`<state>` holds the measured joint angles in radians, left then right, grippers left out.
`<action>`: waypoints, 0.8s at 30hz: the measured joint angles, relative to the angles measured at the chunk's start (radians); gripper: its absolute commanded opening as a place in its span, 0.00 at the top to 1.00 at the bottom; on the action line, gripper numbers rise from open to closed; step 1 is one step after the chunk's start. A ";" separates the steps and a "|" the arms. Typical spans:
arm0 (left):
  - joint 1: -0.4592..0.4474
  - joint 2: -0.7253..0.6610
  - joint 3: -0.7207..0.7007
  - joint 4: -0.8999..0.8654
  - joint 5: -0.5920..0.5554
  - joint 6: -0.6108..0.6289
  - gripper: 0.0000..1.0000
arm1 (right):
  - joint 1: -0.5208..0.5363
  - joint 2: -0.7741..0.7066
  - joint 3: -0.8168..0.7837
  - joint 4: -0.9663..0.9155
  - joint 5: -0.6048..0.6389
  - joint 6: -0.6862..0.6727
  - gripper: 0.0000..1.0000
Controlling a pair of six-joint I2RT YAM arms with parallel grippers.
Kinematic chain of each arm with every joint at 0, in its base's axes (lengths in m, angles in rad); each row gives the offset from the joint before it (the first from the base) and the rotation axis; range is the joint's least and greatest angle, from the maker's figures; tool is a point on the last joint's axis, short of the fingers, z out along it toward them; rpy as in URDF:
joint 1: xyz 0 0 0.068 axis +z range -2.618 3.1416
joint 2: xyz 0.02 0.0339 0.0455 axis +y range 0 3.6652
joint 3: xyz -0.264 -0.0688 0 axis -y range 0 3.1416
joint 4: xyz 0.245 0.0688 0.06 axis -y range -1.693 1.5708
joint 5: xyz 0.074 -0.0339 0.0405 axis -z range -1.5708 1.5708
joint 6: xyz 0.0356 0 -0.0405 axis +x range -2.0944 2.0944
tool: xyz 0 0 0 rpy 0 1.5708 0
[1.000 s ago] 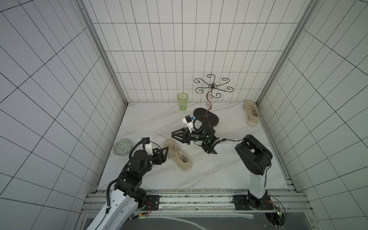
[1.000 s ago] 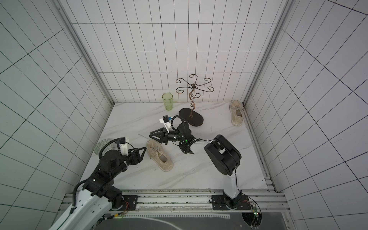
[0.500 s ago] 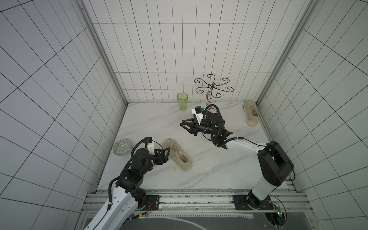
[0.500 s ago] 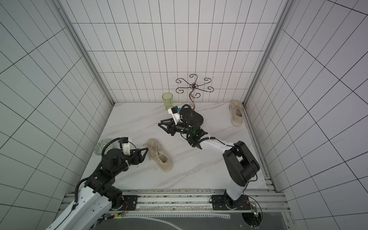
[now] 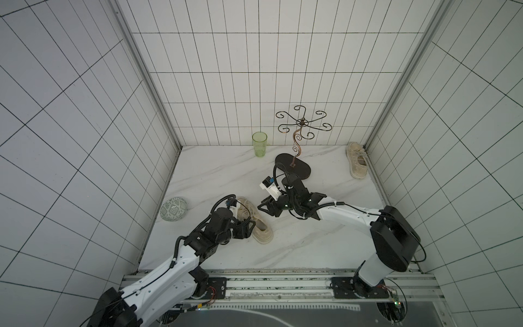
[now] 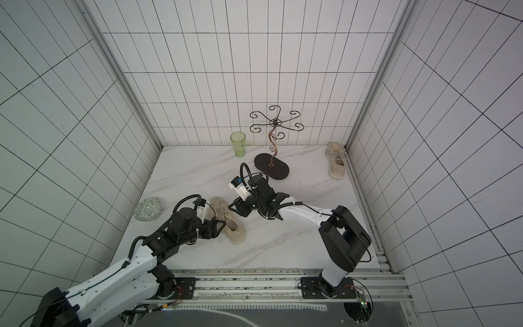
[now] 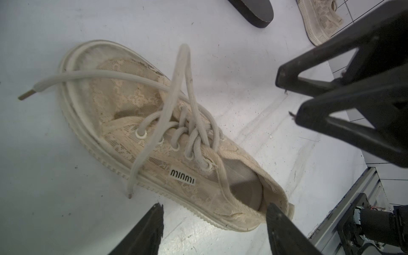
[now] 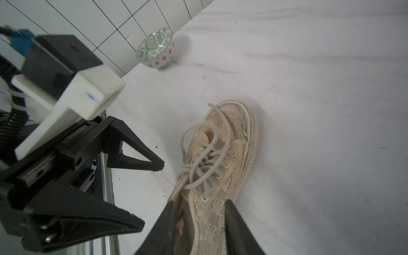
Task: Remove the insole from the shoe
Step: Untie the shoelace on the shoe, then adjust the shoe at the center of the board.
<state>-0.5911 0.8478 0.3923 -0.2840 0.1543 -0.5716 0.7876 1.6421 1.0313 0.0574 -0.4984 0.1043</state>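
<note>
Shoe (image 5: 263, 230) sits sole-down on the table (image 5: 311, 249), lower middle of the frame in both top views. The insole (image 7: 242, 183) is inside it, grey and visible through the collar. Left gripper (image 5: 248, 227) is wide open with its fingers hovering by the collar, gripping nothing. Right gripper (image 5: 264, 208) hovers just right of the laces, apart from the shoe — part open, empty.

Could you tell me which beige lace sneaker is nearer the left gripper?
The mid-table beige lace sneaker, collar by the open left gripper; the other sneaker lies by the far right wall.
</note>
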 measured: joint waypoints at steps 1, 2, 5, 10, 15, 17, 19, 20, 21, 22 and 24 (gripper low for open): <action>-0.004 0.011 0.000 0.003 -0.010 -0.007 0.31 | 0.009 0.001 -0.003 -0.011 0.006 -0.002 0.61; -0.007 0.018 -0.002 0.014 -0.019 -0.016 0.33 | 0.019 0.003 -0.004 -0.022 0.013 -0.005 0.61; -0.010 0.024 -0.009 0.050 -0.036 -0.027 0.39 | 0.039 0.011 -0.004 -0.041 0.034 -0.010 0.61; -0.010 0.070 -0.015 0.111 -0.045 -0.041 0.46 | 0.064 0.037 -0.006 -0.063 0.063 -0.013 0.60; -0.016 0.112 -0.017 0.152 -0.039 -0.042 0.48 | 0.090 0.075 -0.006 -0.085 0.092 -0.017 0.59; -0.021 0.120 -0.017 0.158 -0.037 -0.041 0.48 | 0.096 0.087 -0.006 -0.098 0.103 -0.018 0.59; -0.029 0.130 -0.017 0.161 -0.037 -0.038 0.49 | 0.098 0.095 -0.006 -0.106 0.119 -0.019 0.63; -0.035 0.139 -0.017 0.161 -0.037 -0.036 0.52 | 0.099 0.097 -0.006 -0.107 0.130 -0.020 0.67; -0.040 0.150 -0.017 0.162 -0.037 -0.033 0.57 | 0.099 0.097 -0.006 -0.108 0.147 -0.020 0.71; -0.045 0.162 -0.017 0.162 -0.037 -0.028 0.63 | 0.099 0.097 -0.006 -0.109 0.161 -0.018 0.75; -0.051 0.196 -0.017 0.169 -0.035 -0.027 0.77 | 0.099 0.097 -0.006 -0.114 0.198 -0.015 0.87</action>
<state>-0.6422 1.0435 0.3756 -0.1146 0.1188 -0.5991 0.8864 1.7386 1.0248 -0.0566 -0.3008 0.0891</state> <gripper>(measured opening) 0.339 0.208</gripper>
